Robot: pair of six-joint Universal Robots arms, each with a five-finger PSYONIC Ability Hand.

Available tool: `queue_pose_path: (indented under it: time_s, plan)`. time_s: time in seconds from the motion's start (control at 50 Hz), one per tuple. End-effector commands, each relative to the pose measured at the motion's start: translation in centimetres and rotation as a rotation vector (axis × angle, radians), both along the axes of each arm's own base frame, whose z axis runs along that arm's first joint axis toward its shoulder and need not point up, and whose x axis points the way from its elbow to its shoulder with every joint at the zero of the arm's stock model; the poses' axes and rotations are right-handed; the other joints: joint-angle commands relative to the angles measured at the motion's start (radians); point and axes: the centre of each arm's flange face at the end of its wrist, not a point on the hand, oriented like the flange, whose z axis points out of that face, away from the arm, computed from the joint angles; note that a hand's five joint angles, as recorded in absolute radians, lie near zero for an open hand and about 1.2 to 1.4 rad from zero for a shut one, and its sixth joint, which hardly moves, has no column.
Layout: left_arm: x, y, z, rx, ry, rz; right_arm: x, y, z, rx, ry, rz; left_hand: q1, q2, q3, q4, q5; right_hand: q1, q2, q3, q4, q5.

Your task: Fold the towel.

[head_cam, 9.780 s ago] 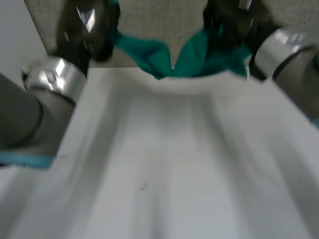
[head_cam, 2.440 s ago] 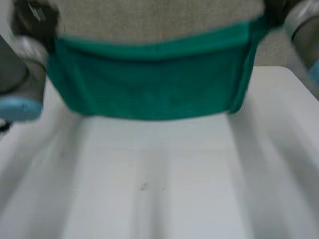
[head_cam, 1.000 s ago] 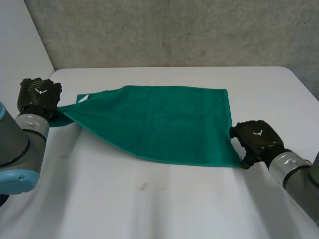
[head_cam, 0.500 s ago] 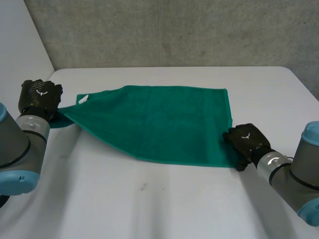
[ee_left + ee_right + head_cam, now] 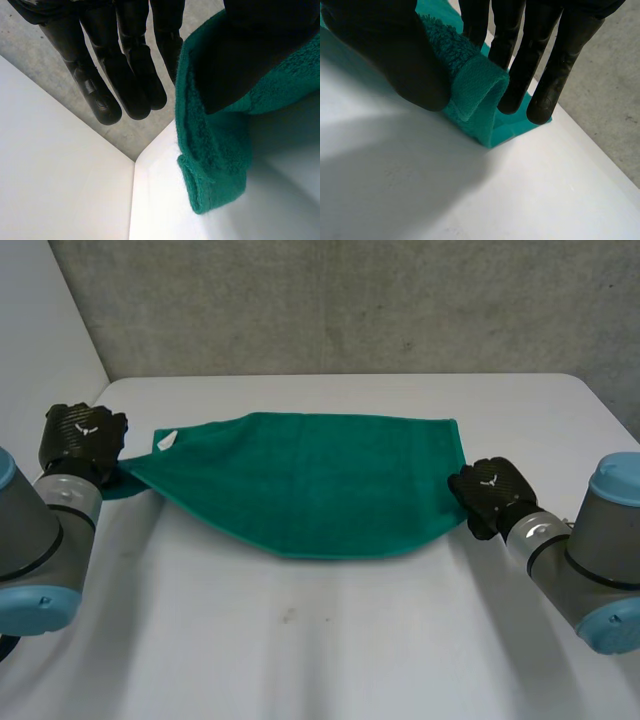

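Two black hands hold one green towel (image 5: 310,480) by its opposite ends.

Head view: the towel lies spread across the far half of the white table (image 5: 330,640), and its near edge bows in a curve between the two grips. The left hand (image 5: 82,438) is at the towel's left corner, beside a small white tag (image 5: 166,440). The right hand (image 5: 487,495) is at the towel's right end. Held this way, the cloth is probably being kept stretched so that a fold can start from straight edges.

Left wrist view: the left hand (image 5: 125,75) keeps its fingers long and straight. Its thumb is pressed onto the towel (image 5: 215,150) corner and pinches it, and the loose tip droops toward the table.

Right wrist view: the right hand (image 5: 395,60) nips a rolled lip of towel (image 5: 475,95) between its thumb and straight fingers (image 5: 520,60), just above the table surface. This narrow pinch probably leaves the rest of the cloth free to swing. No fold appears to have been made yet.
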Motion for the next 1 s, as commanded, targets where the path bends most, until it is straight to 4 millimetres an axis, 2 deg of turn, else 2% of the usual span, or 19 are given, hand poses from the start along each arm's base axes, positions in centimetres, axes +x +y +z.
queue_pose_path:
  time_s: [0.02, 0.06, 0.12, 0.16, 0.18, 0.2, 0.24, 0.32, 0.4, 0.46, 0.54, 0.56, 0.6, 0.62, 0.7, 0.78, 0.9, 0.94, 1.0]
  plan:
    - [-0.2, 0.7, -0.6, 0.031, -0.01, -0.009, -0.3, 0.0, 0.2, 0.037, 0.015, -0.004, 0.248, 0.196, 0.201, 0.201, 0.251, 0.462, 0.275, 0.286, 0.272, 0.3]
    - [-0.1, 1.1, -0.9, 0.051, -0.017, -0.006, -0.5, 0.1, 0.6, 0.053, 0.023, -0.009, 0.248, 0.196, 0.201, 0.201, 0.251, 0.462, 0.275, 0.286, 0.272, 0.3]
    - [0.1, 1.9, -1.6, 0.098, -0.033, -0.005, -1.0, 1.1, 2.5, 0.1, 0.06, -0.014, 0.248, 0.196, 0.201, 0.201, 0.251, 0.462, 0.275, 0.286, 0.272, 0.3]
    - [1.0, 4.4, -1.8, 0.207, -0.059, 0.004, -1.4, 2.0, 3.7, 0.131, 0.102, -0.015, 0.248, 0.196, 0.201, 0.201, 0.251, 0.462, 0.275, 0.286, 0.272, 0.3]
    - [1.0, 4.5, -1.8, 0.208, -0.059, 0.004, -1.4, 2.0, 3.7, 0.131, 0.102, -0.015, 0.248, 0.196, 0.201, 0.201, 0.251, 0.462, 0.275, 0.286, 0.272, 0.3]
    - [1.2, 5.1, -1.9, 0.236, -0.065, 0.004, -2.0, 2.9, 4.3, 0.183, 0.154, -0.014, 0.248, 0.196, 0.201, 0.201, 0.251, 0.462, 0.275, 0.286, 0.272, 0.3]
    - [1.8, 7.8, -2.4, 0.362, -0.087, 0.005, -4.1, 4.1, 5.0, 0.283, 0.26, -0.028, 0.248, 0.196, 0.201, 0.201, 0.251, 0.462, 0.275, 0.286, 0.272, 0.3]
    - [2.3, 11.2, -2.7, 0.479, -0.107, -0.011, -5.7, 5.9, 5.7, 0.381, 0.376, -0.006, 0.248, 0.196, 0.201, 0.201, 0.251, 0.462, 0.275, 0.286, 0.272, 0.3]
    - [1.7, 12.7, -2.9, 0.51, -0.101, -0.085, -6.1, 6.9, 5.9, 0.414, 0.452, 0.024, 0.248, 0.196, 0.201, 0.201, 0.251, 0.462, 0.275, 0.286, 0.272, 0.3]
    - [1.4, 12.6, -2.9, 0.506, -0.092, -0.117, -6.0, 6.7, 6.1, 0.399, 0.455, 0.025, 0.248, 0.196, 0.201, 0.201, 0.251, 0.462, 0.275, 0.286, 0.272, 0.3]
    - [0.7, 10.8, -2.8, 0.46, -0.082, -0.134, -5.7, 5.3, 6.1, 0.338, 0.444, 0.011, 0.248, 0.196, 0.201, 0.201, 0.251, 0.462, 0.275, 0.286, 0.272, 0.3]
    - [0.4, 9.6, -2.9, 0.435, -0.08, -0.136, -5.6, 4.1, 5.6, 0.316, 0.428, -0.008, 0.248, 0.196, 0.201, 0.201, 0.251, 0.462, 0.275, 0.286, 0.272, 0.3]
    - [0.0, 8.4, -3.0, 0.404, -0.079, -0.143, -5.6, 2.6, 5.1, 0.297, 0.401, -0.042, 0.248, 0.196, 0.201, 0.201, 0.251, 0.462, 0.275, 0.286, 0.272, 0.3]
    - [-0.4, 7.8, -3.0, 0.386, -0.078, -0.15, -5.5, 1.2, 4.7, 0.287, 0.369, -0.076, 0.248, 0.196, 0.201, 0.201, 0.251, 0.462, 0.275, 0.286, 0.272, 0.3]
    - [-1.9, 4.3, -2.6, 0.276, -0.064, -0.17, -5.2, -1.8, 4.1, 0.26, 0.302, -0.131, 0.248, 0.196, 0.201, 0.201, 0.251, 0.462, 0.275, 0.286, 0.272, 0.3]
    - [-3.3, -0.5, -2.9, 0.152, -0.046, -0.162, -4.9, -4.5, 3.8, 0.228, 0.267, -0.159, 0.248, 0.196, 0.201, 0.201, 0.251, 0.462, 0.275, 0.286, 0.272, 0.3]
    - [-5.2, -4.5, -4.7, 0.096, -0.071, -0.162, -3.7, -7.8, 2.3, 0.195, 0.239, -0.188, 0.248, 0.196, 0.201, 0.201, 0.251, 0.462, 0.275, 0.286, 0.272, 0.3]
    - [-5.5, -6.0, -5.8, 0.085, -0.108, -0.141, -3.1, -8.9, 1.8, 0.175, 0.235, -0.203, 0.248, 0.196, 0.201, 0.201, 0.251, 0.462, 0.275, 0.286, 0.272, 0.3]
    - [-5.5, -7.2, -6.9, 0.077, -0.151, -0.117, -2.5, -9.9, 1.2, 0.155, 0.236, -0.209, 0.248, 0.196, 0.201, 0.201, 0.251, 0.462, 0.275, 0.286, 0.272, 0.3]
